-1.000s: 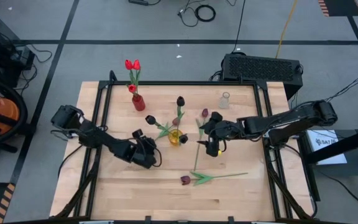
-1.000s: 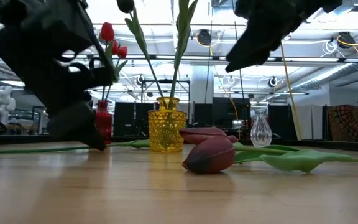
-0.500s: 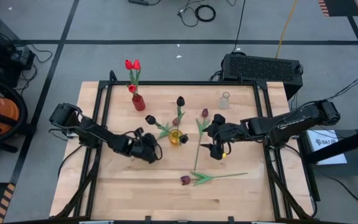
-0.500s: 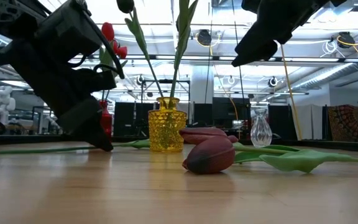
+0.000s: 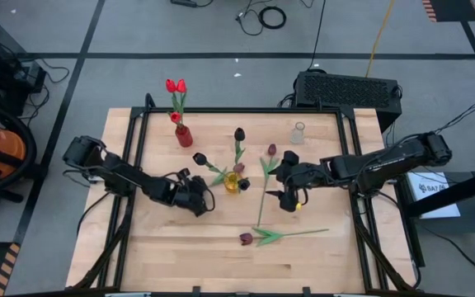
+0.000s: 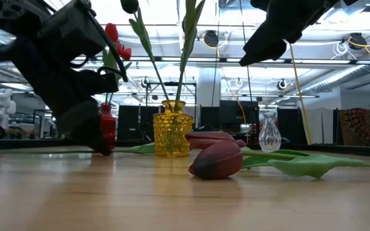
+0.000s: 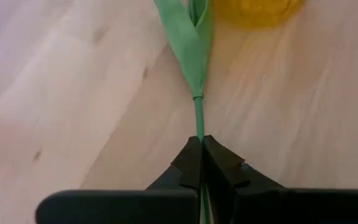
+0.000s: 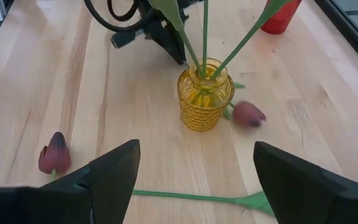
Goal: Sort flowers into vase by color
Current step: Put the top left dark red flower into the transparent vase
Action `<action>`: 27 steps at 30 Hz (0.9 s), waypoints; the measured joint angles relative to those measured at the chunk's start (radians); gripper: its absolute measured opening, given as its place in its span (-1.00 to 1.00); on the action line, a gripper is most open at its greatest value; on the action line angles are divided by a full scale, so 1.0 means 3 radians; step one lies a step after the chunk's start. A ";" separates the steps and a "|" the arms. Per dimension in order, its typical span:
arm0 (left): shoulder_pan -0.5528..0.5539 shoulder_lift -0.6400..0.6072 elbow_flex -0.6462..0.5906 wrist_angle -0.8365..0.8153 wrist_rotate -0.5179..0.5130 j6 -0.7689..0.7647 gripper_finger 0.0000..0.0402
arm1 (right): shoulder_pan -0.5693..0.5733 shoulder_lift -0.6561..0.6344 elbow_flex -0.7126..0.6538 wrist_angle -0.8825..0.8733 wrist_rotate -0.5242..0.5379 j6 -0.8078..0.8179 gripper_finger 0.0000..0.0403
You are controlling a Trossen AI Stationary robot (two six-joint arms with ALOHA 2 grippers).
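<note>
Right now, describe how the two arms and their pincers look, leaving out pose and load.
Both arms are dark, nearly black, built of jointed segments with black cables running along them. The left pincer has two matte black fingers that taper to wedge tips, set on a flat black bar. The right pincer has two broad, black, angular fingers. A small yellow mark shows on the right one.

**Crowded around the yellow vase, open boards toward the near edge**

The yellow vase (image 5: pixel 232 182) stands mid-table with stems leaning out above it. The left gripper (image 5: pixel 207 205) sits low just left of it, shut on a green stem (image 7: pixel 198 118). A maroon flower (image 8: pixel 248 114) lies beside its base. Right of it hovers the right gripper (image 5: pixel 291 202). Nearer the front edge lies another flower (image 5: pixel 258 237); the left front boards are bare.
</note>
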 joint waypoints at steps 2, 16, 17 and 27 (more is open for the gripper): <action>-0.0035 -0.0122 0.0065 -0.0383 0.0088 -0.0153 -0.94 | 0.0000 -0.0013 0.0000 -0.0005 0.0000 0.0001 0.52; -0.0961 -0.0958 0.0217 -0.1994 0.0724 -0.1544 -0.94 | 0.0004 -0.0027 0.0000 -0.0021 -0.0001 0.0034 0.52; -0.1050 -0.1007 0.0217 -0.1974 0.0786 -0.1610 -0.94 | 0.0004 -0.0027 0.0000 -0.0023 -0.0002 0.0034 0.52; -0.1912 -0.1395 0.0218 -0.0860 0.0758 -0.1480 -0.94 | 0.0003 -0.0100 -0.0001 0.0023 0.0019 0.0029 0.52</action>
